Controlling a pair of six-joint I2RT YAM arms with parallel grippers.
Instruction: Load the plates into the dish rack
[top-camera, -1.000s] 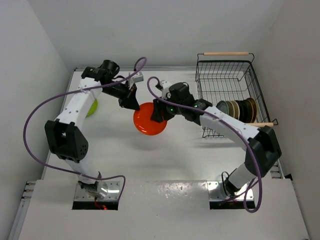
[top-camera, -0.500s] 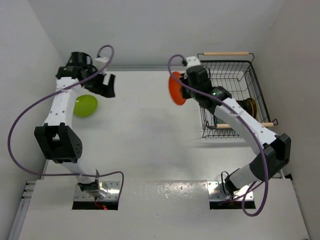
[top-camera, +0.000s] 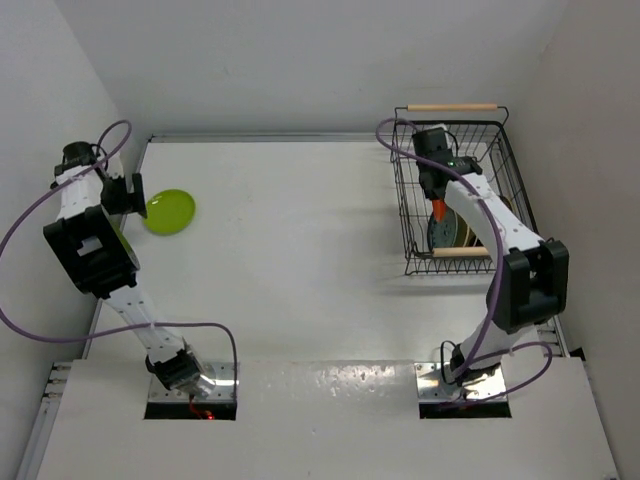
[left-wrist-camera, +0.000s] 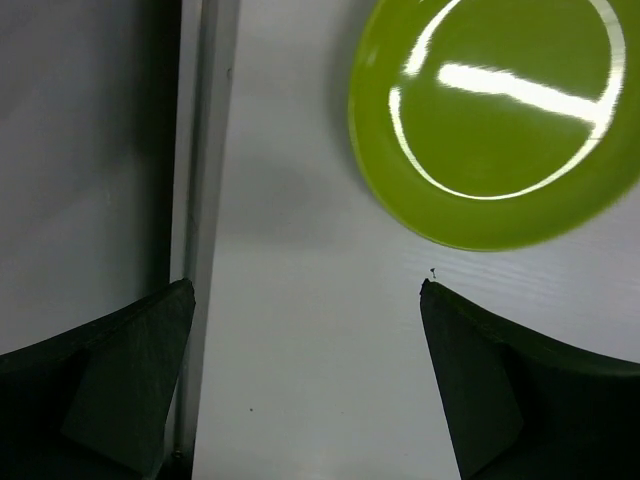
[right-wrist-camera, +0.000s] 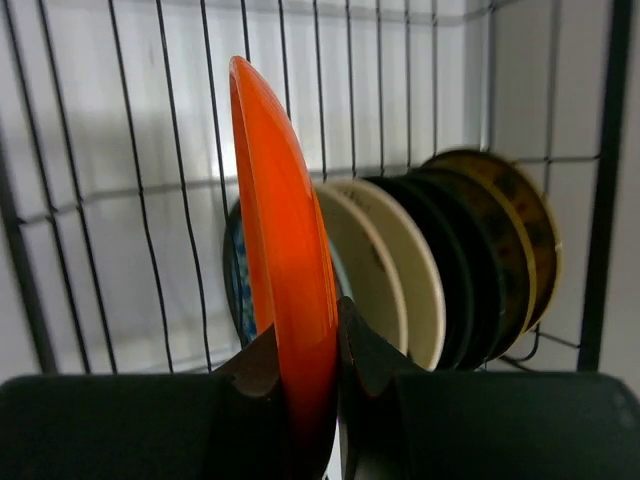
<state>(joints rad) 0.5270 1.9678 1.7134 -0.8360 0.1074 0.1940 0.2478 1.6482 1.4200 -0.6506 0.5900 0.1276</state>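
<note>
Since approx half a sec ago, the R arm has swung the orange-red plate (top-camera: 439, 210) from outside the dish rack's (top-camera: 470, 160) left wall to inside it. The L arm has pulled back from over the far-left worktop (top-camera: 300, 260) to the left wall. The lime green plate (top-camera: 170, 211) lies where it lay.

Count: 2 arms, 2 tools, 1 rack w/ 2 wooden handles, the far handle (top-camera: 452, 107) and the near handle (top-camera: 460, 251). Plates: 1 lime green, 1 orange-red, 1 teal patterned plate (right-wrist-camera: 236, 290), 2 cream plates (right-wrist-camera: 410, 270). After those come black plates (right-wrist-camera: 460, 270) and gold-brown plates (right-wrist-camera: 515, 235), packed so tight that we can't split their number for sure.

Containers: the rack sits at the worktop's far-right, by the right wall. It holds a row of plates on edge in its near half, by the near handle: teal, cream, black, gold-brown, in that order. The orange-red plate stands upright inside the rack just beside the teal one, at the end away from the gold-brown. Whether the two touch, we can't tell. Its lower rim is hidden by the tool.

The R tool (right-wrist-camera: 305, 345) is narrow, clamped on the orange-red plate w/ one finger on each face. The L tool (left-wrist-camera: 305, 290) is wide, w/ only bare worktop btwn its fingers. The lime green plate lies flat on the worktop just beyond the L fingertips, not touching them, near the left wall.
</note>
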